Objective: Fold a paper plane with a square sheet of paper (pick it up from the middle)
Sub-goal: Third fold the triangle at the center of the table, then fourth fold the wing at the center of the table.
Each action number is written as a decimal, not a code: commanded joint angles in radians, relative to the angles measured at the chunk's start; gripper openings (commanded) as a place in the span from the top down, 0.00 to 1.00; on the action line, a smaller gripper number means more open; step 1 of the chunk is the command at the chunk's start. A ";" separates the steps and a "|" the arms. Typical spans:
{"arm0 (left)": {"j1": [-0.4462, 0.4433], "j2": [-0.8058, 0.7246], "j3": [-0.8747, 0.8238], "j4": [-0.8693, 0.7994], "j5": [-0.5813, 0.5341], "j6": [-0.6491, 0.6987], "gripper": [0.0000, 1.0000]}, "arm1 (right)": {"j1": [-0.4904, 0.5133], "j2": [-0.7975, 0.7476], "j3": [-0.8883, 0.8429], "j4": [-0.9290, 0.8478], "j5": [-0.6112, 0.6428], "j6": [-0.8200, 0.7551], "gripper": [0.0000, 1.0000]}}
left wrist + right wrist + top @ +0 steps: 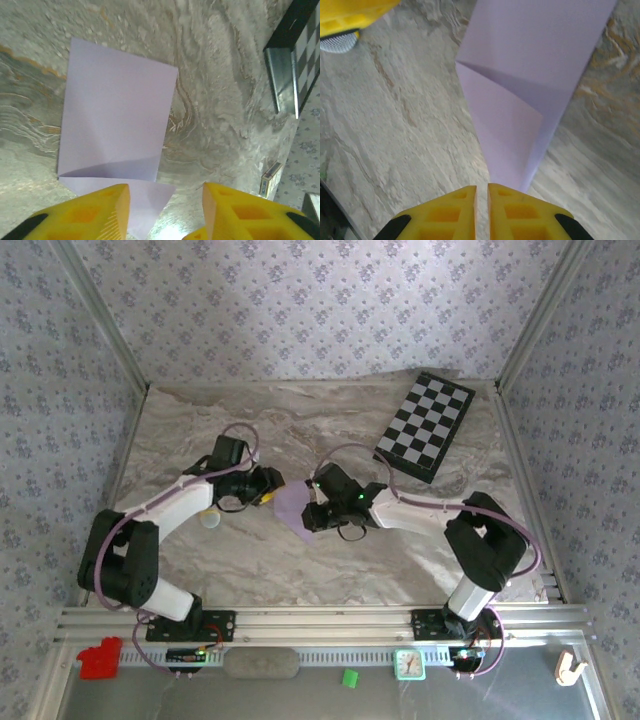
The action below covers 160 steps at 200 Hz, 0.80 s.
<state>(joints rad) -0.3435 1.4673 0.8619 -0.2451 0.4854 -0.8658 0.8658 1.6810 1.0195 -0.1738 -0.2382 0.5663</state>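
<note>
The thin pale lilac sheet of paper (293, 508) is lying flat on the grey marbled table (400, 560), right between the two arms. It is partly folded, with corners turned in, so it is not looking like a plane yet. The left claw (165, 191) is hovering by a pointed end of the paper. Its yellow fingers (100, 210) are standing apart and holding nothing, maybe to let the fold rest. The right claw (481, 189) is sitting low where a narrow tip of paper is reaching its fingers. They are nearly together, leaving a thin slit. I cannot tell if it is pinching the paper. It may be keeping the sheet from sliding.
</note>
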 commanded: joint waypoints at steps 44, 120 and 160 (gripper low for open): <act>0.056 -0.007 -0.126 0.050 0.077 -0.047 0.48 | -0.005 0.132 0.104 -0.003 0.047 0.044 0.83; 0.056 0.087 -0.133 0.090 0.146 -0.019 0.48 | -0.018 0.198 0.116 -0.036 0.082 0.079 0.82; 0.057 0.110 -0.133 0.104 0.168 -0.016 0.49 | -0.022 0.219 0.110 -0.041 0.079 0.095 0.81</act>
<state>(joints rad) -0.2924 1.5654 0.7296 -0.1600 0.6174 -0.8997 0.8482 1.8771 1.1091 -0.1837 -0.1780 0.6331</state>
